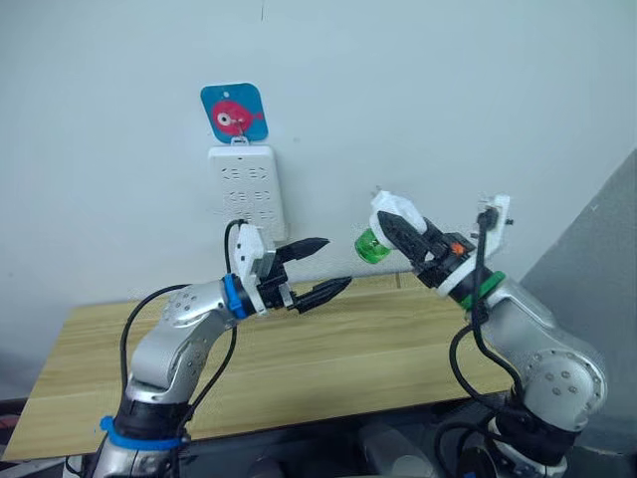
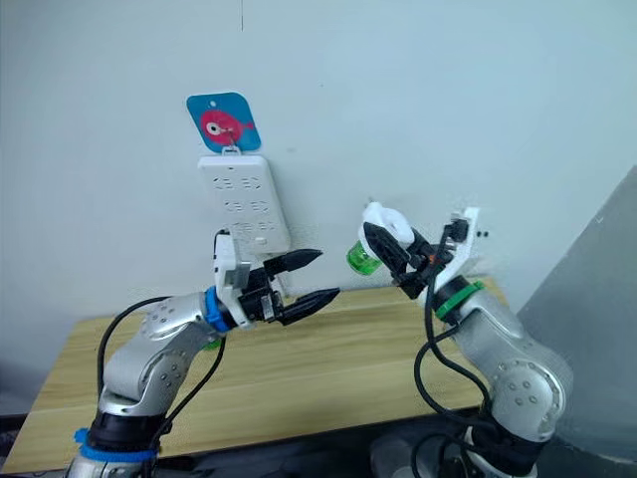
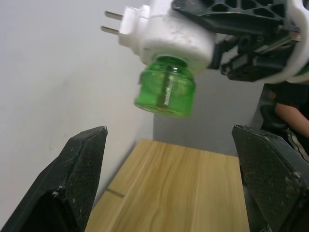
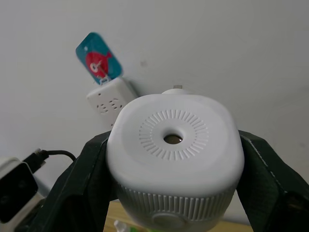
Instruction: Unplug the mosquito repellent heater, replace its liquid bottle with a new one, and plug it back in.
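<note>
**Heater's unplugged, bottle pointing straight at the free hand**

So the right hand is pinching the heater by its sides, held up in the air above the desk, well clear of the power strip on the wall; in the right wrist view the two black fingers press against both flanks of the white body, vent hole facing the camera; prongs are bare and touching nothing, so it's out of the socket.

The bottle is screwed in on the heater's underside, green, and you can see the wick running up through its middle in the left wrist view; no white cap in sight.

The bit that matters: the heater is tilted so the bottle's long axis slants down and toward the robot's left, i.e. toward the left hand; that hand is spread wide, holding nothing, fingertips aimed at the bottle from below and to the left, near it but not touching; from the left wrist camera the bottle sits up between the two open fingers, a bit beyond the tips.

My guess is the left hand is the one to close on the bottle and twist it off while the right just holds; it would need to come up and forward along that axis first. The glossy round bottle looks like it could slip.
</note>
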Available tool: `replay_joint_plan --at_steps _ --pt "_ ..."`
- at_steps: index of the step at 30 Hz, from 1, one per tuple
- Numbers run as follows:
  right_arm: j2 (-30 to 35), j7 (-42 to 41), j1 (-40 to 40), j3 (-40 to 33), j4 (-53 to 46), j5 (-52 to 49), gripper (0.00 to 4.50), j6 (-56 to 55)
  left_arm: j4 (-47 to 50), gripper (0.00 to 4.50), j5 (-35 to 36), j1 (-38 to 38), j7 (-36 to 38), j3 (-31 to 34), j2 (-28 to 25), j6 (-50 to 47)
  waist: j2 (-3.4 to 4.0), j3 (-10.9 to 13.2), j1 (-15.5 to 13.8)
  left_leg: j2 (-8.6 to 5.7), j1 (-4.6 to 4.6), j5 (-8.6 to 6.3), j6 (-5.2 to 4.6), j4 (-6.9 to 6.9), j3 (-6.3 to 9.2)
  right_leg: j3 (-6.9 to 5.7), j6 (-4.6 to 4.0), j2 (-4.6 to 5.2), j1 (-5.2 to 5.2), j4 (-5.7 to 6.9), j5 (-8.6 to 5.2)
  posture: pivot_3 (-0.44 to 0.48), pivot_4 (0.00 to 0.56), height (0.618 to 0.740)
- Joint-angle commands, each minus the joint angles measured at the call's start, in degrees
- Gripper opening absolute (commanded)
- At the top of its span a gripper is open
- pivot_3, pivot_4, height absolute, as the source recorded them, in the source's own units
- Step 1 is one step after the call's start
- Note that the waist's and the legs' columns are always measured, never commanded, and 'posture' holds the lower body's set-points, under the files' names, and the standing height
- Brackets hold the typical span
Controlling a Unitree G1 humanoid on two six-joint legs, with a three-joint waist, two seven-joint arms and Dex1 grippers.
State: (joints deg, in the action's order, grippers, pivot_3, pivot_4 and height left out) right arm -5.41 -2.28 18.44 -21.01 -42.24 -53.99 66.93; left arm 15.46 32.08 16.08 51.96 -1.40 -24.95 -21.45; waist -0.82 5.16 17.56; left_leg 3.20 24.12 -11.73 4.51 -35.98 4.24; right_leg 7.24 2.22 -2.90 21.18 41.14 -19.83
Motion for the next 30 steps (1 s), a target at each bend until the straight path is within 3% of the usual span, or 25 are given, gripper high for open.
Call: replay_joint_plan --at_steps 1,13,30 --pt "-0.47 5.11 -0.26 -1.11 -0.73 -8.78 3.09 -2.38 -0.38 4.32 -0.58 3.09 1.91 -1.66 0.99 2.68 0.0 0.0 0.47 -0.01 0.0 0.0 0.0 0.0 -0.03 0.04 0.0 0.0 0.0 -0.02 0.0 -0.345 0.056 0.74" --pt "5.13 16.98 -3.31 4.49 2.13 -24.89 3.09 -11.66 -6.13 4.32 -4.48 6.93 4.02 -4.46 3.83 9.53 0.05 0.0 1.64 0.0 0.0 0.0 -0.01 0.03 -0.05 0.06 0.01 -0.01 0.02 -0.03 -0.01 -0.35 0.052 0.74" --pt "14.77 19.76 -4.96 14.19 2.28 -29.69 3.09 -21.66 -8.16 4.32 -5.4 7.52 3.39 -5.77 7.72 11.63 0.05 0.0 1.57 -0.01 0.03 0.0 0.0 0.03 -0.05 0.07 0.03 -0.01 0.01 -0.1 -0.01 -0.35 0.051 0.74"
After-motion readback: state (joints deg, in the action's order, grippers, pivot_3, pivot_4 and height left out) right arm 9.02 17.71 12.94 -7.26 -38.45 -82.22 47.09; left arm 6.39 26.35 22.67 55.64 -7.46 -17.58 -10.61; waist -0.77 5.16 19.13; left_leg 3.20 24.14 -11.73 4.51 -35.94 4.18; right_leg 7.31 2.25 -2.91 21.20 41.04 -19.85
